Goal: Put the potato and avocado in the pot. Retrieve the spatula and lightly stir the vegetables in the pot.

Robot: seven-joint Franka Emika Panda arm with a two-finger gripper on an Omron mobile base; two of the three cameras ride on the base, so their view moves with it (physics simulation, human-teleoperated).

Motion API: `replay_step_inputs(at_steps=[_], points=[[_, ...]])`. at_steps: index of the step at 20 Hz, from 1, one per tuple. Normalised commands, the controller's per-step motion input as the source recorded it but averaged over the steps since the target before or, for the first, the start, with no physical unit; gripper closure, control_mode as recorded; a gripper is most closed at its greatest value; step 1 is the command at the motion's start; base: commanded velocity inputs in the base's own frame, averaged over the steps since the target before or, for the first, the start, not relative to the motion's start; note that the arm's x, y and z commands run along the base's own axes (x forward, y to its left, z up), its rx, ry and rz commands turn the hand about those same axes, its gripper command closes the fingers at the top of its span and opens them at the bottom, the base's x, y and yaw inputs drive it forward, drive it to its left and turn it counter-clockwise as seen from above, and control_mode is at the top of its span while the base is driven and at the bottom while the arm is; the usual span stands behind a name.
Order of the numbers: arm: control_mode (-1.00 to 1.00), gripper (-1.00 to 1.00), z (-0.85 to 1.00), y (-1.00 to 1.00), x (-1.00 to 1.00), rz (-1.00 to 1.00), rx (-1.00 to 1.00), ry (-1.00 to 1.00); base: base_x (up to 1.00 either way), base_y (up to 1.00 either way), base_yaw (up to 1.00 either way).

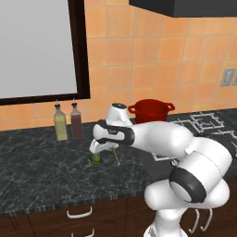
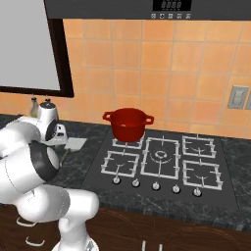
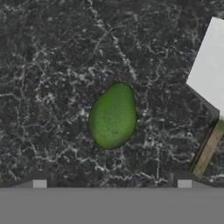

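Dark marble counter [image 3: 52,65] carries one avocado [image 3: 113,116] under the spread gripper [image 3: 112,183], one spatula [image 3: 210,78] cut off, two bottles [image 1: 67,122], one pot [image 2: 128,124].

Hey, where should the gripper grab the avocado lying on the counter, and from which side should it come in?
Grip the avocado across its narrower middle, coming straight down from above. It lies flat on the dark counter, long axis tilted in the hand view, so closing across the short width probably seats it best. The open gripper already hangs over it. Keep clear of the spatula lying beside it.
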Motion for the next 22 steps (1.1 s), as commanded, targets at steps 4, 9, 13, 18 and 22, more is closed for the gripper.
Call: replay_step_inputs(at_steps=[4, 9, 13, 18, 22], points=[[-1.0, -1.0, -0.09, 0.19, 0.08, 0.0, -0.03, 0.04, 0.0, 0.0, 0.0], [-1.0, -1.0, -0.15, 0.22, 0.1, 0.0, -0.02, 0.03, 0.0, 0.0, 0.0], [-1.0, -1.0, -0.15, 0.05, 0.12, 0.0, -0.01, 0.0, 0.0, 0.0, 0.0], [-1.0, -1.0, -0.13, 0.0, 0.0, 0.0, -0.01, 0.0, 0.0, 0.0, 0.0], [-1.0, -1.0, -0.21, 0.0, 0.0, 0.0, -0.04, 0.0, 0.0, 0.0, 0.0]])
